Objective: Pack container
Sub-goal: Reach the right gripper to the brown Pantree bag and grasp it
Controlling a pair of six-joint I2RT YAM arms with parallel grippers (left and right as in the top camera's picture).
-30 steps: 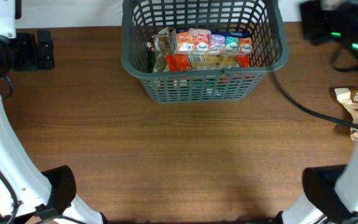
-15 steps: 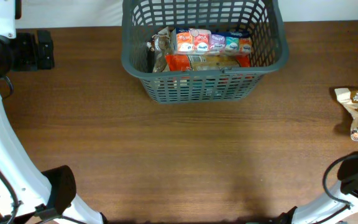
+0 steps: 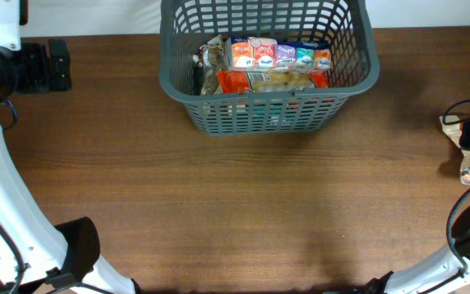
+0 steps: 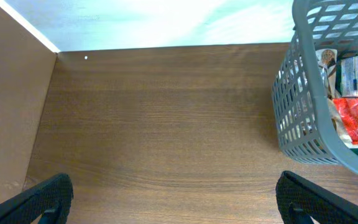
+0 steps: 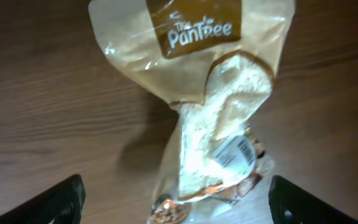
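Left wrist: container [image 4: 291,124] lies ahead-right of the spread left jaws.

Wooden table [image 3: 219,188] bears the container [image 3: 268,114] and, seemingly, a snack bag [image 5: 229,106].

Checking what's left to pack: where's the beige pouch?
The pouch lies on the table at the overhead view's right edge, far right of the basket, beneath the open right gripper.

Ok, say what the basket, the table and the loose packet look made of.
Basket: likely grey moulded plastic, matte, by its slotted lattice walls. Table: wood or wood-look laminate, brown grain lines. Packet: thin glossy plastic film, partly clear, crinkled with glare.
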